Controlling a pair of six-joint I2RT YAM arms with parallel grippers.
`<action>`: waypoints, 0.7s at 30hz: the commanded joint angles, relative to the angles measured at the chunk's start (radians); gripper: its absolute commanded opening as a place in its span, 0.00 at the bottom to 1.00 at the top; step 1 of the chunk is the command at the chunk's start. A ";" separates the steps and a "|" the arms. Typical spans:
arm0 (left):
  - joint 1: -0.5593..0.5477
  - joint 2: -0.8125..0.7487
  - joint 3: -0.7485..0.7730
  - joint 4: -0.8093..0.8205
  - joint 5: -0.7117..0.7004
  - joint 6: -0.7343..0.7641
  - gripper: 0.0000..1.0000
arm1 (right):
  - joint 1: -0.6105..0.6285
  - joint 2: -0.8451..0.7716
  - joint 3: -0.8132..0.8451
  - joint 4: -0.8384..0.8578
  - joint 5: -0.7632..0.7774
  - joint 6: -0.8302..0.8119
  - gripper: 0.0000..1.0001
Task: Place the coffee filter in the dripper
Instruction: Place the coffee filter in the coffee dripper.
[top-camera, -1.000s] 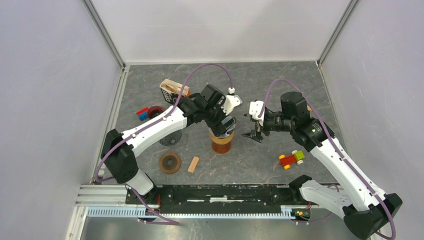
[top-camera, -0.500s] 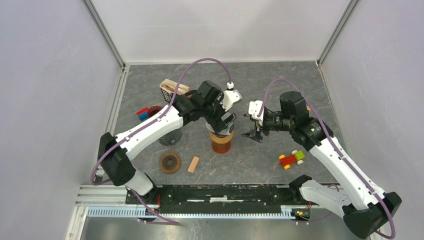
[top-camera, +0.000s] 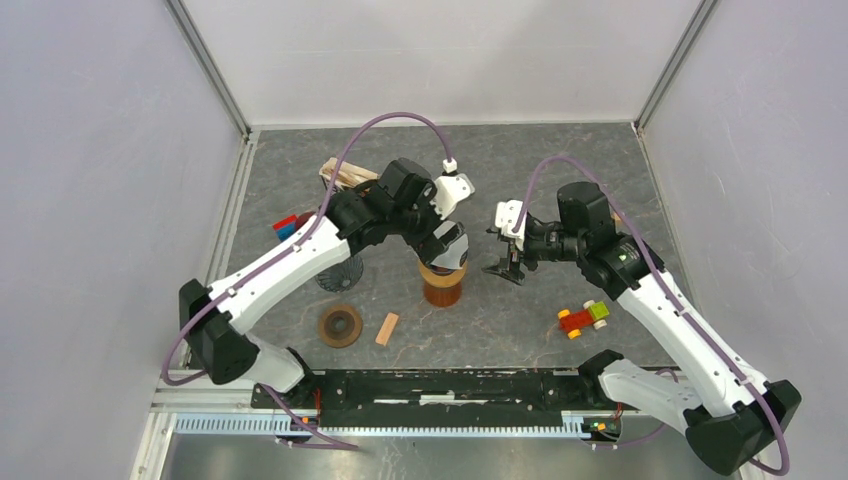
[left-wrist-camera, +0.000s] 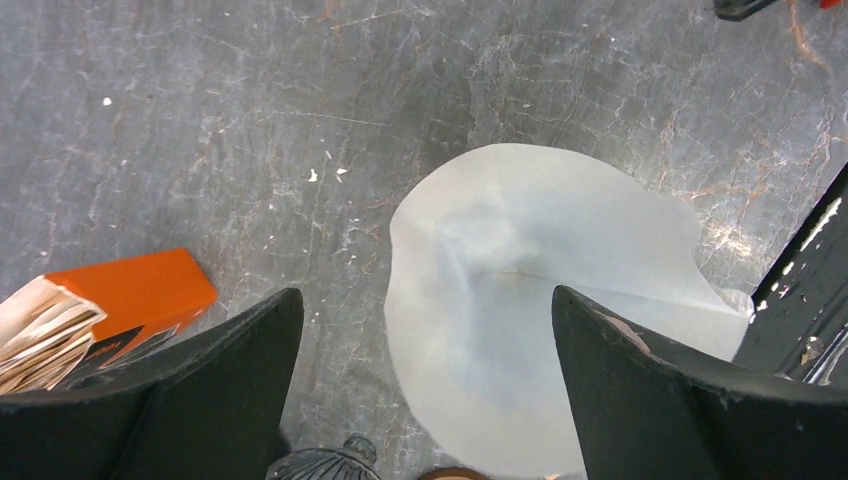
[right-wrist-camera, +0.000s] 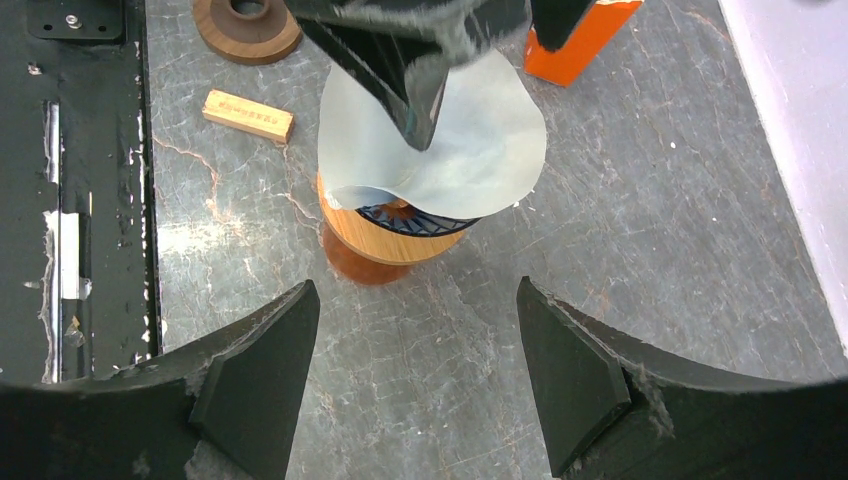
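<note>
1. My left claw (left-wrist-camera: 425, 300) is spread wide and pinching nothing, pointing down over the coffee filter (left-wrist-camera: 530, 300).
2. The filter lies below and between its two fingers, partly hidden by the right one in the left wrist view.
3. The right wrist view shows the filter resting loose and wavy on top of the dripper (right-wrist-camera: 395, 235), with its edge flaring above the rim.
4. My right claw (right-wrist-camera: 415, 300) is also spread and empty, near the dripper's right side but apart from it.
5. Further out on the bench (top-camera: 520, 330) lie an orange box (left-wrist-camera: 130, 295) and a wooden block (right-wrist-camera: 247, 114).
</note>
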 joint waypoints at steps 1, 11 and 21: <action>-0.004 -0.093 0.030 -0.010 -0.021 0.049 1.00 | -0.003 0.006 0.001 0.031 -0.005 -0.007 0.79; -0.003 -0.148 -0.067 0.033 -0.004 0.098 1.00 | -0.002 0.015 -0.011 0.060 -0.018 0.000 0.79; -0.003 -0.030 -0.049 0.035 0.022 0.110 1.00 | -0.002 -0.003 -0.032 0.057 -0.002 -0.003 0.79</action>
